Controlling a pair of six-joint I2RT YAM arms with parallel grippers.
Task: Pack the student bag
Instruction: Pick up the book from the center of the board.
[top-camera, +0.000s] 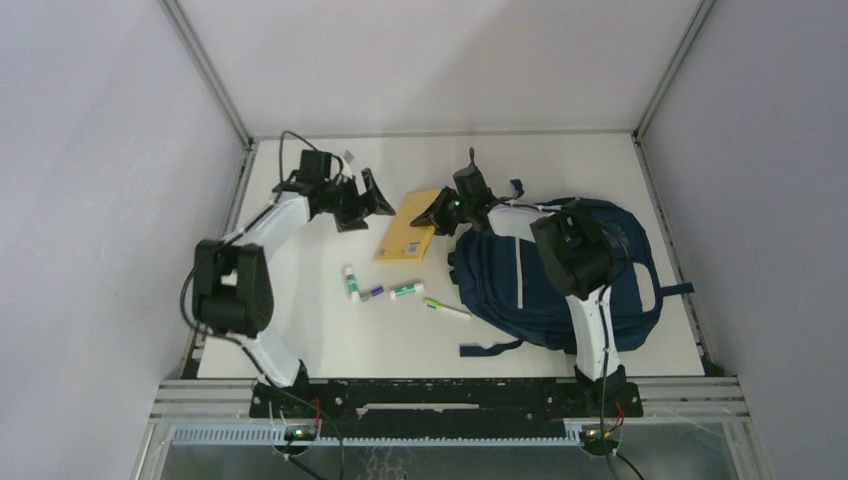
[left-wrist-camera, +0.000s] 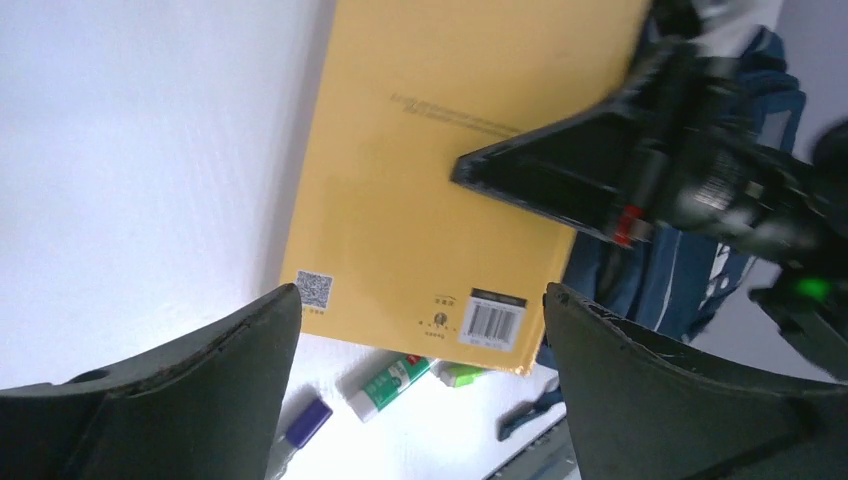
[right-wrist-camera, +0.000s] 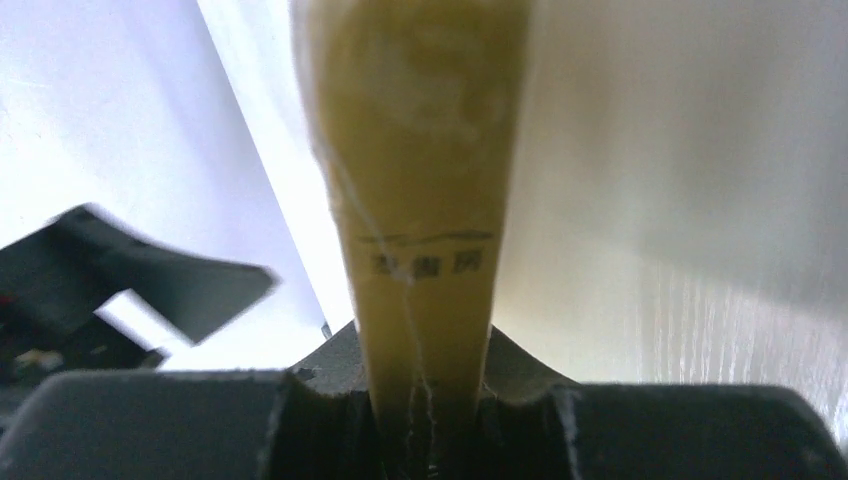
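The student bag (top-camera: 520, 280), a navy backpack with white piping, lies at the right of the table. A yellow book (top-camera: 405, 235) is just left of the bag. My right gripper (top-camera: 447, 212) reaches over the bag and is shut on the book's right edge. In the right wrist view the book's yellow spine (right-wrist-camera: 420, 200) is pinched between both jaws of that gripper (right-wrist-camera: 425, 400). My left gripper (top-camera: 365, 200) hovers open just left of the book. The left wrist view looks down on the book's cover (left-wrist-camera: 420, 150) between the spread fingers of the left gripper (left-wrist-camera: 420, 300).
Two glue sticks (top-camera: 351, 283) (top-camera: 407, 291), a purple-capped item (top-camera: 372, 293) and a green pen (top-camera: 447, 309) lie on the white table in front of the book. A loose bag strap (top-camera: 490, 348) trails toward the near edge. Walls close in the table's left and right.
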